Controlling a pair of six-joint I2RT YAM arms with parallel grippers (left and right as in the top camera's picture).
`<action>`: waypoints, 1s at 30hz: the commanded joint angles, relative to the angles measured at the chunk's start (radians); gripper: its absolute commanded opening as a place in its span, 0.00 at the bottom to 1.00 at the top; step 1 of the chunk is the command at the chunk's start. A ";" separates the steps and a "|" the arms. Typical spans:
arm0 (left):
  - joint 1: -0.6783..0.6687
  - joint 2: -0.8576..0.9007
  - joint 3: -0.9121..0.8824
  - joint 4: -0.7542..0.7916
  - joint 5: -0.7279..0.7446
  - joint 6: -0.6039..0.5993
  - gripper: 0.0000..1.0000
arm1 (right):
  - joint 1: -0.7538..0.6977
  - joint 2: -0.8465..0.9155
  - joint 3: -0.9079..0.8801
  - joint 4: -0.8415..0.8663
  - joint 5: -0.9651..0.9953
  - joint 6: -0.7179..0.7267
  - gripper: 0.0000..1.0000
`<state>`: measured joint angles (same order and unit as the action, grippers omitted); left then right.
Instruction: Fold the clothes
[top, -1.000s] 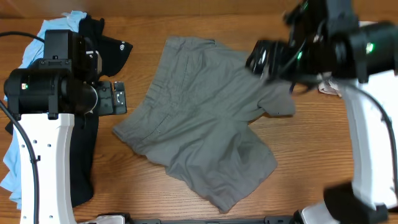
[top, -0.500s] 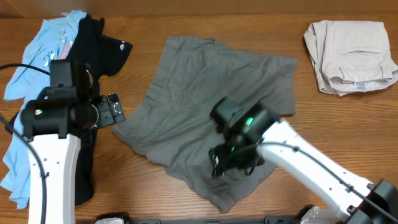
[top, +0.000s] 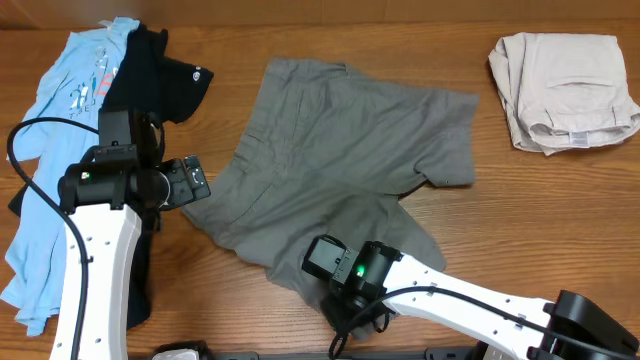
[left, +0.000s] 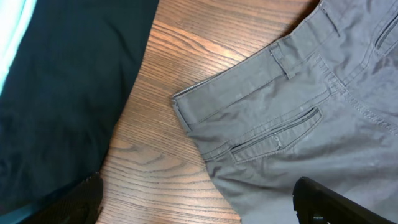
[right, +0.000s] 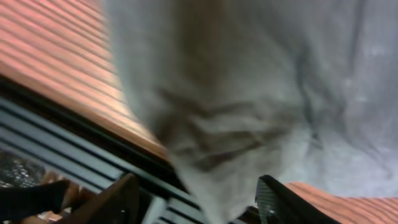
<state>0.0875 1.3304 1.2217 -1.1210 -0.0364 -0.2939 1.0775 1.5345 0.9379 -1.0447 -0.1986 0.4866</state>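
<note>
Pincers: left gripper (left: 198, 180) spread wide, holding nothing; right gripper (right: 196, 180) likewise parted, a blurred fold of grey cloth hanging between its fingers (right: 118, 202), which stand well apart on either side of it.
Beneath the left gripper: bare wood and the waistband corner of the grey-olive shorts (left: 298, 112), with a belt loop (left: 283, 59) and a slit back pocket (left: 277, 137) in plain sight just ahead of the fingertips.
Beneath the right gripper: the lower leg of the shorts at the near edge of the table (top: 520, 230); the wrist view is too blurred to show whether either finger touches the cloth.
Shorts: lying unfolded and rumpled in the middle of the table, waistband toward the left arm, one leg reaching to the right, the other toward the near edge under the right arm.
Black T-shirt (top: 150, 70): left of the shorts, partly under the left arm, a strip of wood between it and the waistband.
Light-blue shirt (top: 70, 70): at the far left edge, touching the black T-shirt.
Beige garment (top: 565, 90): folded in the far right corner, well apart from the shorts.
</note>
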 joint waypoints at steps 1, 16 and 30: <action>0.008 0.026 -0.010 0.005 0.011 -0.020 1.00 | 0.000 -0.003 -0.054 0.022 0.014 0.068 0.64; 0.008 0.040 -0.010 0.019 0.011 -0.017 1.00 | 0.000 -0.001 -0.075 0.027 -0.054 0.217 0.04; 0.110 0.040 -0.010 -0.069 0.240 0.132 1.00 | -0.390 -0.417 -0.072 -0.249 -0.028 0.303 0.04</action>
<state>0.1577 1.3647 1.2179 -1.1782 0.1184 -0.2340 0.8188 1.2247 0.8669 -1.2835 -0.2359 0.8371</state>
